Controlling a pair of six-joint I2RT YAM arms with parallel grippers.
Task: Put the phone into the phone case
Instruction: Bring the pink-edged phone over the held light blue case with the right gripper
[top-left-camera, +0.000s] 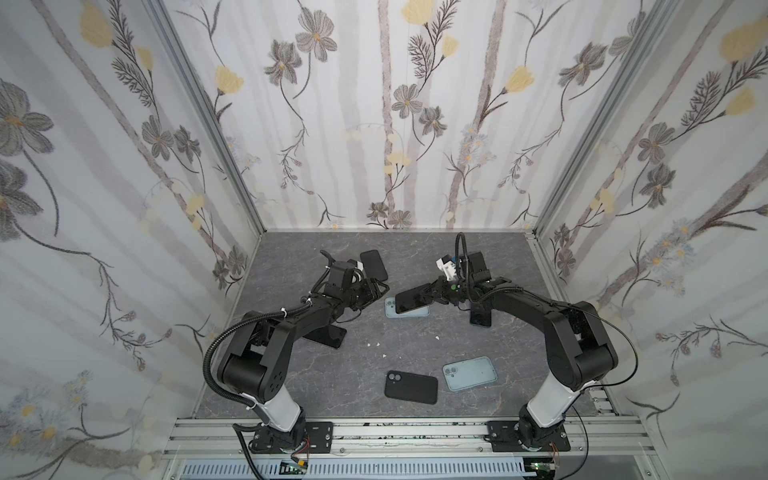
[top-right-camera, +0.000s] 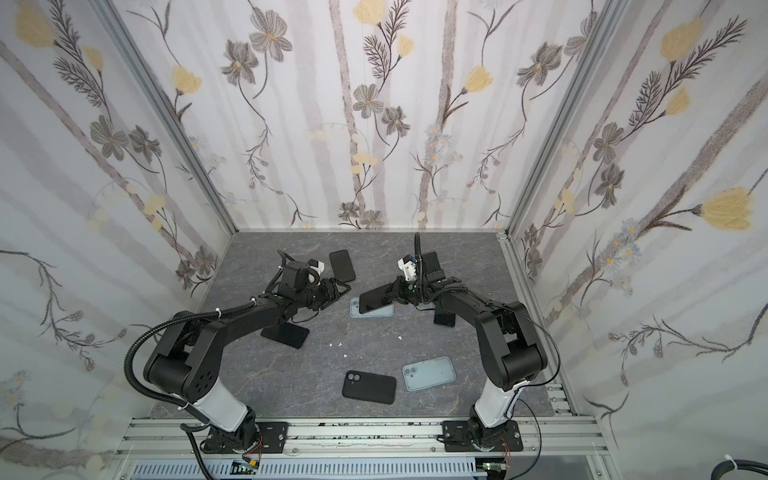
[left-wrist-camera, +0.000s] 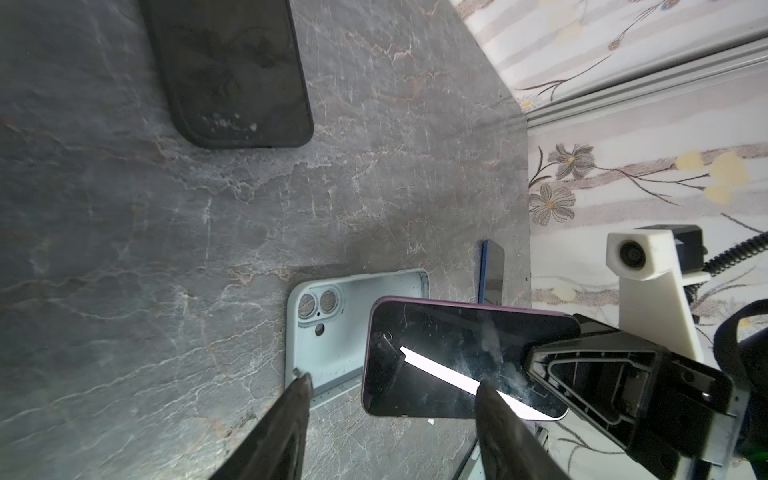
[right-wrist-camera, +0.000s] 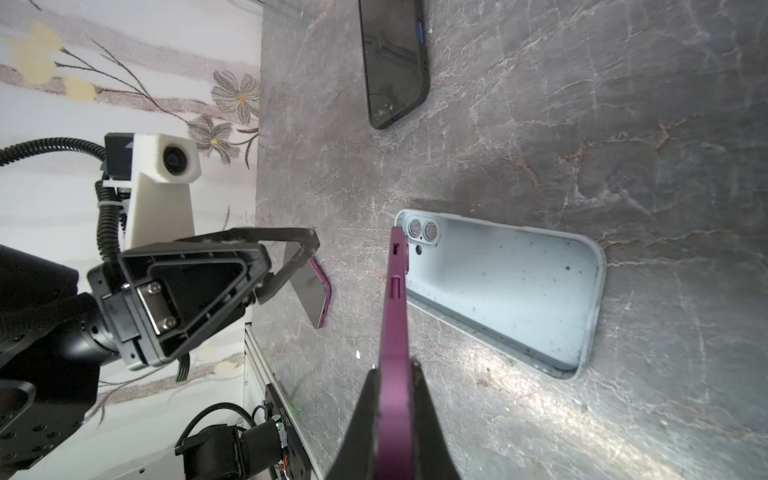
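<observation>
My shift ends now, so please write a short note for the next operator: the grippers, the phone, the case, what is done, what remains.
Right gripper: shut on one end of the phone, screen up, tilted over the blue mid-table case.
Left gripper: open, empty, beside that case.
Done: phone picked up and brought over the case.
Left: lower the phone into the case, press it in, release.

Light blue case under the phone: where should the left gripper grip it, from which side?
On the light blue case, probably the raised rim at the camera-cutout end, from above on the side nearest the left gripper. It lies flat, open side up, so only the rim offers purchase, and the phone overhangs the other end.
</observation>
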